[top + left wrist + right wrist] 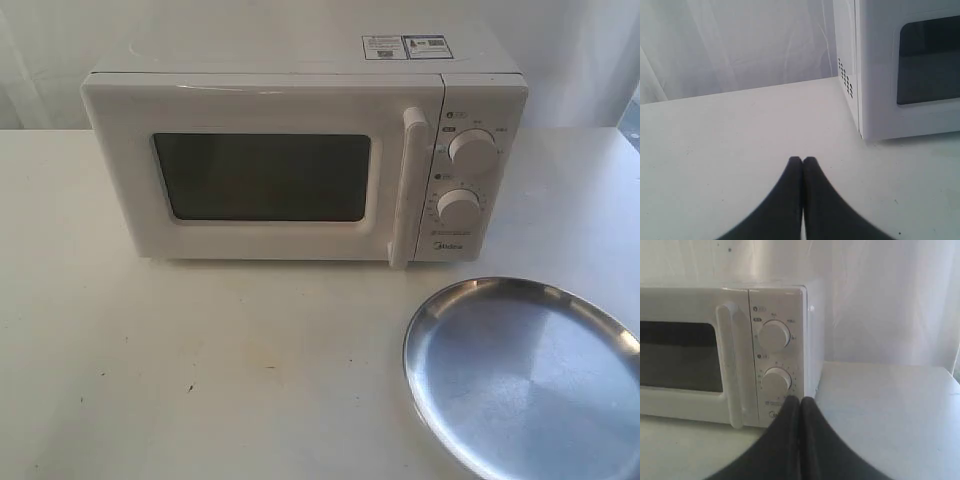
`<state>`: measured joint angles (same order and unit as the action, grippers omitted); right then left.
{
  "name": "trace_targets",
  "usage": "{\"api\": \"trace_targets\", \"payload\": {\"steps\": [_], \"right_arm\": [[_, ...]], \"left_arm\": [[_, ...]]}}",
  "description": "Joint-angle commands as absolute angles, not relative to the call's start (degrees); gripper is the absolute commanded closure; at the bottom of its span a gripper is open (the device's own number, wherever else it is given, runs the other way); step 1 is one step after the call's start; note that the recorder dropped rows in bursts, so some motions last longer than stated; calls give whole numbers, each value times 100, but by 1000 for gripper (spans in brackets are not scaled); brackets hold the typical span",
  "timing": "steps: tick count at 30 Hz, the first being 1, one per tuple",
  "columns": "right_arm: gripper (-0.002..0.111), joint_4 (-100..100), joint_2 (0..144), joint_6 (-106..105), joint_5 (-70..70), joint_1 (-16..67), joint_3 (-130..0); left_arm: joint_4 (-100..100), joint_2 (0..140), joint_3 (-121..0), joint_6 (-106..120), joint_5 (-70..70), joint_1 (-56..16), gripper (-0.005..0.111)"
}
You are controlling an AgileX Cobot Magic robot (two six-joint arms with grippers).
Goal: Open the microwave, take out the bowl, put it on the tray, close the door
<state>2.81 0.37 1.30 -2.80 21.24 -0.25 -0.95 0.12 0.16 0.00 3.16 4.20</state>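
The white microwave [300, 165] stands at the back of the table with its door [265, 178] closed and the vertical bar handle [408, 185] beside two knobs. The bowl is hidden; nothing shows through the dark window. The steel tray [525, 375] lies empty at the front right. Neither gripper shows in the exterior view. My left gripper [802, 160] is shut with nothing in it, raised over the table, left of the microwave [905, 70]. My right gripper [800, 400] is shut and empty, facing the knob panel, with the handle [732, 365] off to one side.
White curtain backdrop [735, 45] behind the table. Bare white tabletop [200, 360] lies in front of the microwave. In the right wrist view, tabletop [890, 405] extends beside the microwave to a far edge.
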Motion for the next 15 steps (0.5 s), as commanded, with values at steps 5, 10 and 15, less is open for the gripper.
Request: {"api": "trace_targets", "payload": {"steps": [5,10,15], "right_arm": [[108,303,0,182,223,2092,0],[108,303,0,507,396,2092,0],[108,303,0,1567,1290,2092,0]], "left_arm": [[-40,0,0,0,338,396,107],[-40,0,0,0,338,396,107],[-40,0,0,0,338,396,107]]}}
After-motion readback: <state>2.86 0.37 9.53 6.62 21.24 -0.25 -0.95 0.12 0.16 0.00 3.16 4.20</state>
